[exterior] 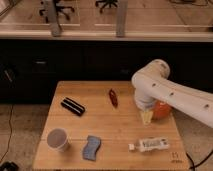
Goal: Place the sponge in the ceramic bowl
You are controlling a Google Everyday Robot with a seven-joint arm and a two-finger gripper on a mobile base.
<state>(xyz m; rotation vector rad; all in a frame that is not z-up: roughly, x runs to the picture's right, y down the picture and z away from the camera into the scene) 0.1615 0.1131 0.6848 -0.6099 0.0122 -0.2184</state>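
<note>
The blue-grey sponge (91, 148) lies flat near the table's front edge, left of centre. The orange-red ceramic bowl (162, 111) sits at the right side of the table, mostly hidden behind my white arm. My gripper (146, 117) hangs below the arm's bulky elbow, just left of the bowl and high over the wood. It is open and holds nothing. The sponge lies well to the gripper's front left, apart from it.
On the wooden table (115, 127) are a white cup (57, 140) at the front left, a black bar (73, 106) at mid left, a small dark red object (113, 97) near the back centre, and a white tube (150, 145) at the front right. A dark cabinet stands behind.
</note>
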